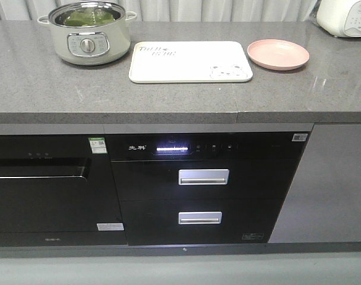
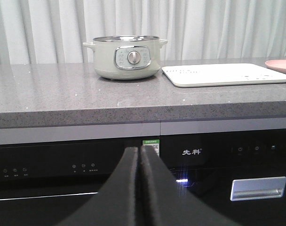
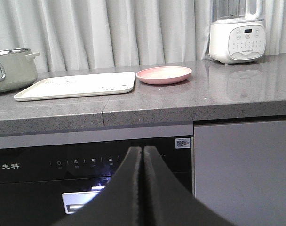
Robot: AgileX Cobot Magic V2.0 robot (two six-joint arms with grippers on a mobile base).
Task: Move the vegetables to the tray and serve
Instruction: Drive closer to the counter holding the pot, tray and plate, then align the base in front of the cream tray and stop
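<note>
Green vegetables (image 1: 88,18) lie inside a pale green electric pot (image 1: 91,44) at the back left of the grey counter. The cream-white tray (image 1: 189,62) with grey lettering and a bear face rests flat beside the pot, to its right. The pot (image 2: 127,59) and tray (image 2: 223,74) also show in the left wrist view, and the tray (image 3: 77,84) in the right wrist view. My left gripper (image 2: 140,151) is shut and holds nothing, above counter height. My right gripper (image 3: 142,151) is shut too, also above counter height. Neither gripper appears in the front view.
A round pink plate (image 1: 278,54) sits right of the tray. A white blender appliance (image 3: 237,33) stands at the counter's far right. Below the counter are a black dishwasher front (image 1: 44,184) and a black drawer unit with silver handles (image 1: 203,176). Curtains hang behind.
</note>
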